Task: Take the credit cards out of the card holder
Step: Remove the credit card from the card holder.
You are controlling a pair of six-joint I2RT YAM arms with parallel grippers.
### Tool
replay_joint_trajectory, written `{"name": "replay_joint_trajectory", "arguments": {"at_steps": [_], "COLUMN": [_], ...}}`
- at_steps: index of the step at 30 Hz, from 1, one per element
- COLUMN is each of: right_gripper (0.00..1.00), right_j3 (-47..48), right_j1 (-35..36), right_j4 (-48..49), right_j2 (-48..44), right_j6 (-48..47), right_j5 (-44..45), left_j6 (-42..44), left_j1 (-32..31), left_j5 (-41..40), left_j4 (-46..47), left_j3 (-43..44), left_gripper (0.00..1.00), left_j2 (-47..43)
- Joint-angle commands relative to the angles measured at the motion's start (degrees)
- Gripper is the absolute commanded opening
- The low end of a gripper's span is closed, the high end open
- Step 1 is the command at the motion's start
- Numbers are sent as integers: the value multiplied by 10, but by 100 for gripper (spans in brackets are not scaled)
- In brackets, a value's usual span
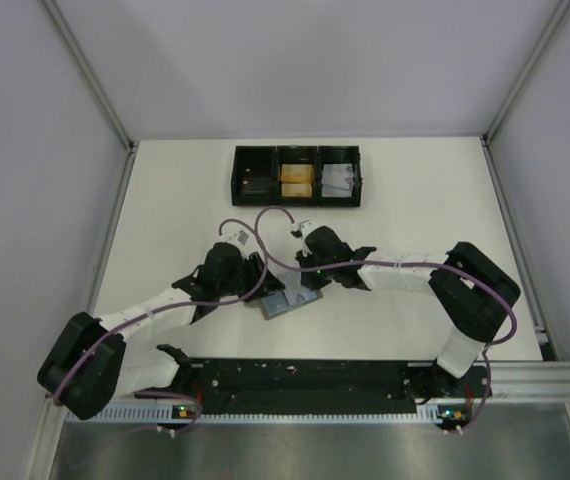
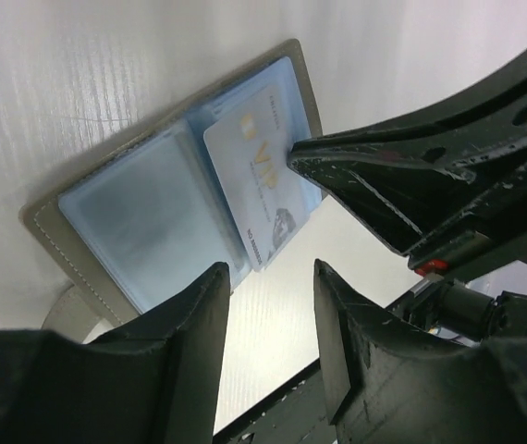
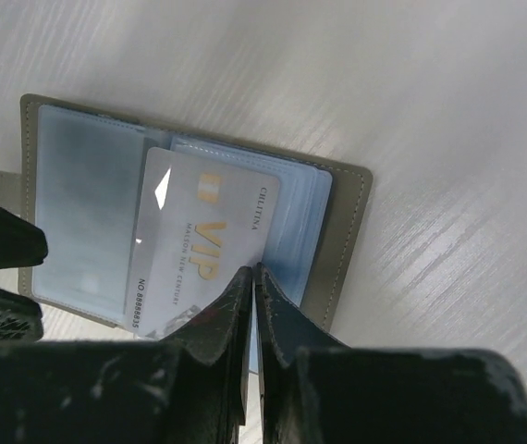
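Card holder (image 3: 345, 231): lying open. Credit card (image 3: 203, 242): partway out of holder pocket, edge pressed by tips of shut right gripper (image 3: 252, 277). Left gripper (image 2: 268, 277): half-open, empty, beside holder. Step: extraction. Next move likely needs a straight pull clear.

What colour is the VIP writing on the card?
Gold; the credit card shows best in the right wrist view.

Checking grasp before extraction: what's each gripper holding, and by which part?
Right gripper holds nothing, its shut tips pressing on the VIP card near the middle of its long edge; left gripper open, holding nothing.
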Motion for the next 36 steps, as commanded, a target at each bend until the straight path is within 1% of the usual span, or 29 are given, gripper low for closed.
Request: {"name": "replay_joint_trajectory", "arguments": {"at_steps": [1,5,7,9,11,13,15,18,21,25,29,32,36], "right_gripper": [4,3,3,3,3,3,3,3,3,3,2,2,2], "right_j3": [-6,-7,-7,-7,-6,-5,-4,-3,-4,-4,-4,-2,-3], "right_j1": [-2,-5,-6,-7,-7,-7,-8,-9,-9,-10,-12,-12,-12], "right_j4": [9,9,9,9,8,7,8,8,9,7,7,7,6], "right_j2": [6,8,8,8,9,10,12,16,16,16,19,18,18], "right_j6": [-1,1,1,2,1,2,2,3,3,4,3,4,4], "right_j5": [-13,-18,-19,-20,-21,-22,-24,-25,-26,-27,-29,-31,-33], "left_j6": [-47,-63,-72,-72,-50,-28,-15,-16,-37,-63,-72,-71,-84], "left_j1": [-1,0,0,0,0,0,-1,0,1,0,0,0,0], "left_j5": [-8,-19,-33,-44,-39,-42,-61,-97,-117,-102,-73,-39,-16], "left_j4": [128,150,148,153,146,130,101,72,92,149,202,218,259], "left_j3": [-16,-22,-32,-49,-51,-51,-56,-70,-100,-125,-117,-93,-87], "left_gripper": [45,45,45,45,47,50,55,55,54,54,53,52,47], "left_j2": [35,66,63,40,6,-35,-77,-121,-137,-112,-50,10,67]}}
